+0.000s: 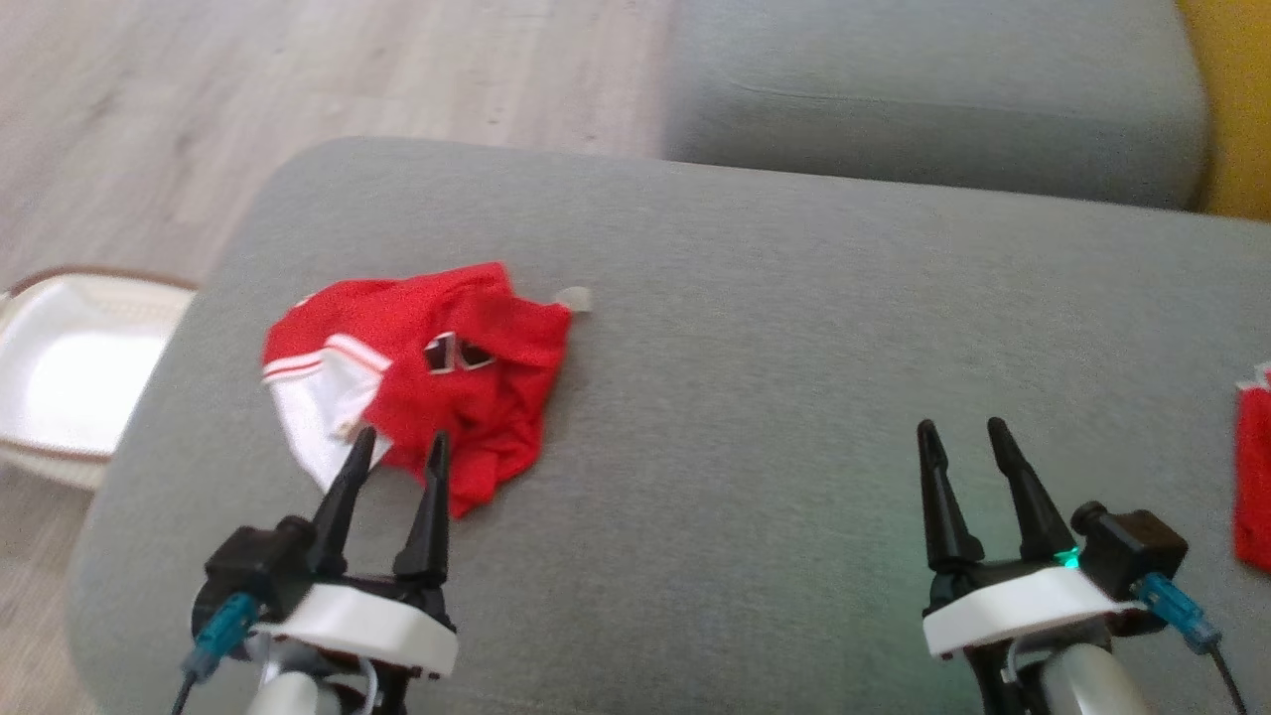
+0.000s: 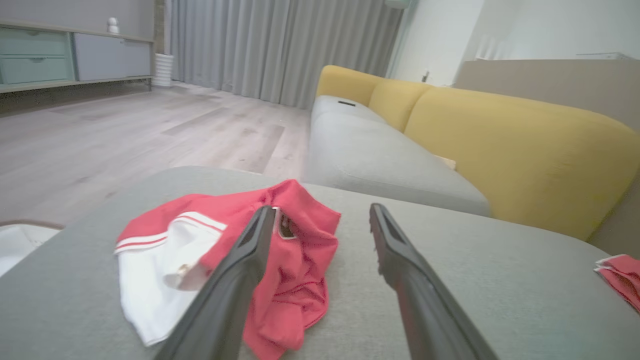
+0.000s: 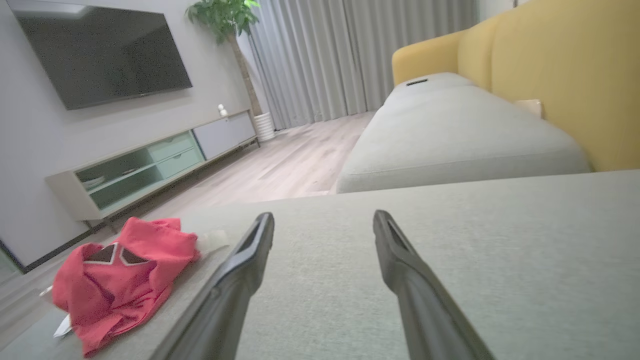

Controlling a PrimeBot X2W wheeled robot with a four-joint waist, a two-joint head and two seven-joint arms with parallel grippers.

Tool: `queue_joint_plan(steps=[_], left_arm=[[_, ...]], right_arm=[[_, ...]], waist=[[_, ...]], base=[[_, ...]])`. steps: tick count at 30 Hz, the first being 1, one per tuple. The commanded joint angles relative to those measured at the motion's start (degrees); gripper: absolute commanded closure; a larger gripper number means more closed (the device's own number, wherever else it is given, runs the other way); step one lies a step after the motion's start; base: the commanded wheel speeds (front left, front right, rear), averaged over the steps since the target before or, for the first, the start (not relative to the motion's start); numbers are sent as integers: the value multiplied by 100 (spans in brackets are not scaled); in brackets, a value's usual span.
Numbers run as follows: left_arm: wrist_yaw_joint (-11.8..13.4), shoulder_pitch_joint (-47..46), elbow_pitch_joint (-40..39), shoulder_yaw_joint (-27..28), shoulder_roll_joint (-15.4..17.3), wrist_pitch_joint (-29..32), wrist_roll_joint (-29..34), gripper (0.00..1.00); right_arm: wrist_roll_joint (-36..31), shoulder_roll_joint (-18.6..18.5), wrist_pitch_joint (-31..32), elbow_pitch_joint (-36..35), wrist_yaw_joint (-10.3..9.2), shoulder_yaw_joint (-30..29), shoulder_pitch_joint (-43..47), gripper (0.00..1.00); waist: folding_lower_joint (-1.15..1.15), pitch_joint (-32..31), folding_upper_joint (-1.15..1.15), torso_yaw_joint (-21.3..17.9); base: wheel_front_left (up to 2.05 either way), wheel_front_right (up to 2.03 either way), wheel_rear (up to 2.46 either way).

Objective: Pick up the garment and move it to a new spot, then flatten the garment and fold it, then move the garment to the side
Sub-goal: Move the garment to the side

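A crumpled red and white garment [image 1: 427, 372] lies on the left part of the grey sofa cushion [image 1: 755, 338]. From the left wrist the garment [image 2: 295, 265] sits just beyond the fingertips, and it [image 3: 120, 270] lies at the lower left in the right wrist view. My left gripper [image 1: 397, 442] is open, its tips at the garment's near edge, nothing between them. Over bare cushion to the right, my right gripper [image 1: 961, 429] stands open and empty. The cushion [image 2: 450, 280] shows between the left fingers, and the right gripper [image 3: 324, 220] points across bare fabric.
A white basket [image 1: 60, 372] stands on the wooden floor at the left. Another red piece of cloth [image 1: 1253, 477] lies at the cushion's right edge. A second grey seat [image 1: 933, 89] and a yellow backrest [image 2: 515, 145] lie beyond.
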Motion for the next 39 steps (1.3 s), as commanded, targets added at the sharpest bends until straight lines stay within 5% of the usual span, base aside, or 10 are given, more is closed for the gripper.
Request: queue_joint_plan(steps=[1,12,18,23,28,39], left_arm=[[15,-245,-175,257,31,-69,55,0],[-73,-198,-164,682,31,-69,195,0],[-148,-364,-28,777,53,-69,268,0],[-185,-871,442,627,412,-69,302,0],[-193,-1784,1024,-103,1018,149,106,0],[-195,-3525,1801,-2092,2173,1990,-1362,0]], right_arm=[[70,-23,-79,-142,-5,178,-107,0],[270,-23,-79,31,-5,538,-153,0],[232,-23,-79,70,-5,573,-224,0],[21,-23,-79,82,-5,501,-368,0],[-135,-23,-77,-16,-5,331,-563,0],[-396,-23,27,-355,-5,205,-972,0]], waist=[[0,-42,0,363],[0,-98,0,984],[0,31,0,999],[0,354,0,861],[0,822,0,708],[0,1670,0,340]], base=[[0,0,0],[0,0,0],[0,0,0],[0,0,0],[0,0,0],[0,0,0]])
